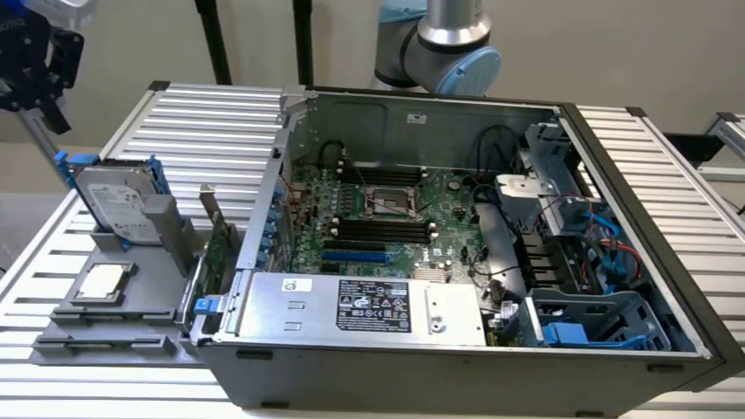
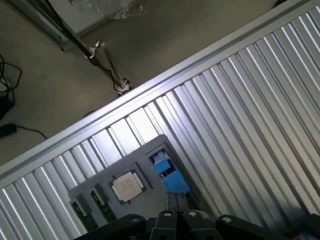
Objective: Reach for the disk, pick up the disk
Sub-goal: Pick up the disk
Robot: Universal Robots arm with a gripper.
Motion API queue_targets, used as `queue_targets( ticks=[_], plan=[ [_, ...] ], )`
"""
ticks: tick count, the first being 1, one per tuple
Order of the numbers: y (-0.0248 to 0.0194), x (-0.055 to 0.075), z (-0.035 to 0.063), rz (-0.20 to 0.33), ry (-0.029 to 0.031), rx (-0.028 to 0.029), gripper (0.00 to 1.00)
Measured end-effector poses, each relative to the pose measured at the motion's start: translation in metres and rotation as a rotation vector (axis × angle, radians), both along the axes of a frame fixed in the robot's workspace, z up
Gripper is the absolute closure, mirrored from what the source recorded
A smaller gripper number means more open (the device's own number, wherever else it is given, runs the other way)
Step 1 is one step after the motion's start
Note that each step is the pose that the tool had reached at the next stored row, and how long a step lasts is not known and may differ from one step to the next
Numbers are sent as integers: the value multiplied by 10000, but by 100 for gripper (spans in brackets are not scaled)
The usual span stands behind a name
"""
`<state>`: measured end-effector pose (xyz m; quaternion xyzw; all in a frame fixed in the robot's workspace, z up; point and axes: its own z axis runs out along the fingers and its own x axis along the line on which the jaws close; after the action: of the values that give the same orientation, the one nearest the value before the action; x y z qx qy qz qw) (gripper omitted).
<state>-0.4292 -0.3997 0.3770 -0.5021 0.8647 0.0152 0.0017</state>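
The disk (image 1: pixel 117 202) is leaning on edge in a grey holder (image 1: pixel 173 229) on the desk (image 1: pixel 209 118), beside the case (image 1: pixel 466 380) — long axis sloping steeply upward, label turned away from the case — and the gripper (image 2: pixel 176 201), hanging above it clenched on nothing, is risking a knock on the top edge that tips it over.

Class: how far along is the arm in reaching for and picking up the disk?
Done: nothing yet; the silver-grey metal hard drive in its blue plastic frame stands in the grey holder. In hand: the reach, with the robot's hand above it, apart. Left: grasp and lift.
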Motion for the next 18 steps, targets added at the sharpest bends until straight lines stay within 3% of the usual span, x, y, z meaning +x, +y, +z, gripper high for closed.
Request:
queue_targets(
  ticks=[18],
  plan=[
    [0, 0, -130, 3274, -13, 92, 89]
  ],
)
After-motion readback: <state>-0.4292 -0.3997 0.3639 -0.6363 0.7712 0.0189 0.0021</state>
